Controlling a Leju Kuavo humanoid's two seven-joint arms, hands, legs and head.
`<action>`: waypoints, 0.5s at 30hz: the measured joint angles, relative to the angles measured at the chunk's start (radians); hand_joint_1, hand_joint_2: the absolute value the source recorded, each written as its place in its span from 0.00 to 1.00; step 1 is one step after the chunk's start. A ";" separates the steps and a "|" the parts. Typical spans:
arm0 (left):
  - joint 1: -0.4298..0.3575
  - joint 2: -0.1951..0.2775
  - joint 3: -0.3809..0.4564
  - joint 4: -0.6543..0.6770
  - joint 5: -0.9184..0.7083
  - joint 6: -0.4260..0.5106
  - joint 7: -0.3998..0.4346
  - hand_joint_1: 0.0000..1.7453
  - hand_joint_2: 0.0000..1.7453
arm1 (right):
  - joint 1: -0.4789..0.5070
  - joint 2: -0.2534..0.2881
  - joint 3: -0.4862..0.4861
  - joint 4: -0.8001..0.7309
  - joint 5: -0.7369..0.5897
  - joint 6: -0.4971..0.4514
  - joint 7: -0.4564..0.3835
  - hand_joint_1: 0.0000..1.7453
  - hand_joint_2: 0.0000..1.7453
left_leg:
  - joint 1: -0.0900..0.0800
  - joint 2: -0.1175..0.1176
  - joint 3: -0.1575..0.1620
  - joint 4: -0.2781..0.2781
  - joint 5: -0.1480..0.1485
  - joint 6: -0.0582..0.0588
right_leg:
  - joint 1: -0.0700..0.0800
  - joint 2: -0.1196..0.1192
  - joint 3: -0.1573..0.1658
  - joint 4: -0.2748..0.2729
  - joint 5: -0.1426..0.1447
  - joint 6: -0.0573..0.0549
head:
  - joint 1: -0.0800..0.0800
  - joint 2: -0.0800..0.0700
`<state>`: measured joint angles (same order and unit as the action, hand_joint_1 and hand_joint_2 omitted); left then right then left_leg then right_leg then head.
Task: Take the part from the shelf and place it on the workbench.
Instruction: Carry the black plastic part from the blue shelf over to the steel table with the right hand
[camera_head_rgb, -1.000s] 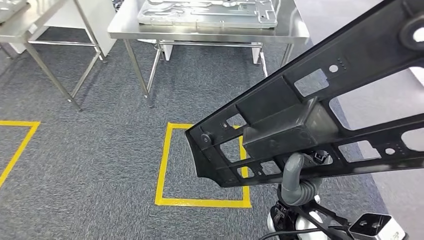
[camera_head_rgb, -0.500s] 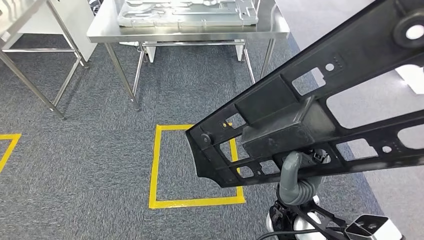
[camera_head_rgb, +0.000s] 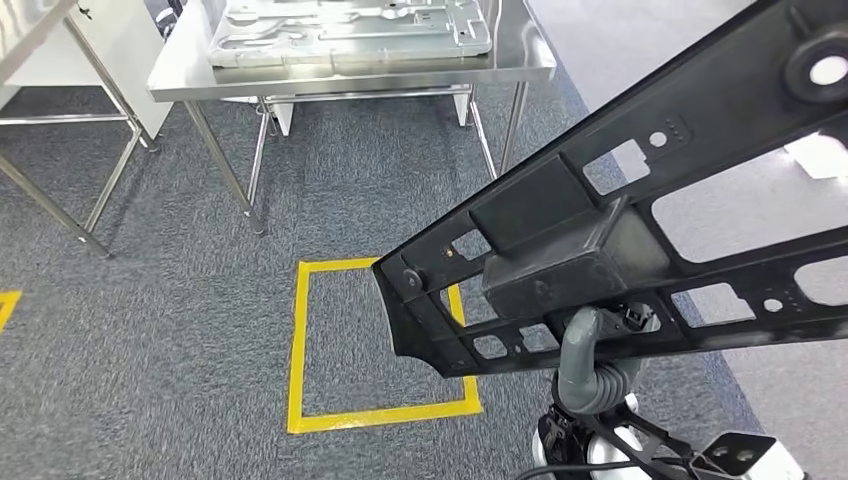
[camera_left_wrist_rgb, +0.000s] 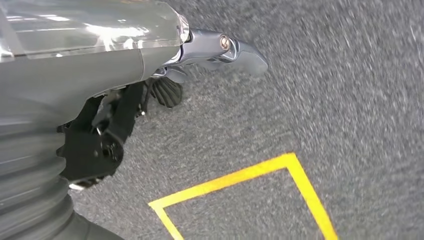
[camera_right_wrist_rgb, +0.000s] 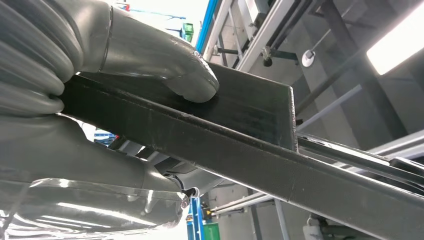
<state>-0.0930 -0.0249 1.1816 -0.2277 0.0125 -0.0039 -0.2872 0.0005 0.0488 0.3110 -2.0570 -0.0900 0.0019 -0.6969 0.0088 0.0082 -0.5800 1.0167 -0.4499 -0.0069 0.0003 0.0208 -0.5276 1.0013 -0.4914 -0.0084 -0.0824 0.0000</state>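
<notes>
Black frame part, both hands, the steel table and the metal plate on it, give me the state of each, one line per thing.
Black frame part: held up off the floor, tilted, not yet on the table.
Right hand: grips the frame part, thumb pressed on its flat face.
Left hand: holds nothing, fingers apart, over the carpet.
Steel table: standing ahead.
Metal plate: lying flat on the table.

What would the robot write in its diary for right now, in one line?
stage: carrying | right hand: holds black part | left hand: holds nothing | workbench: ahead, metal plate on it
</notes>
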 joint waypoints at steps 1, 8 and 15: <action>-0.001 0.000 0.000 0.000 -0.001 0.000 0.000 0.00 1.00 | 0.001 0.000 0.000 -0.001 0.000 0.000 0.000 1.00 1.00 | -0.002 0.000 0.003 -0.006 -0.006 0.006 | 0.001 0.001 0.001 0.002 0.000 0.006 | 0.000 0.000; -0.001 0.000 0.000 0.000 0.001 -0.001 -0.001 0.00 1.00 | 0.011 0.000 -0.004 -0.006 0.000 0.001 0.000 1.00 1.00 | 0.004 0.003 0.029 -0.017 -0.017 0.034 | -0.008 -0.011 -0.139 0.253 -0.101 0.038 | 0.000 0.000; 0.000 0.000 0.000 0.000 0.001 -0.004 -0.001 0.00 1.00 | 0.017 -0.001 -0.008 -0.007 0.001 0.003 0.000 1.00 1.00 | 0.001 0.003 0.072 -0.017 -0.056 0.013 | -0.007 -0.024 -0.093 0.036 0.048 0.021 | 0.000 0.000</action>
<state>-0.0932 -0.0249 1.1818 -0.2277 0.0134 -0.0074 -0.2880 0.0179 0.0477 0.3029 -2.0643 -0.0894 0.0047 -0.6970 0.0103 0.0111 -0.5083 1.0001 -0.5056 0.0059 -0.0065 -0.0027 -0.6209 1.0378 -0.4431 0.0127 -0.0824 0.0000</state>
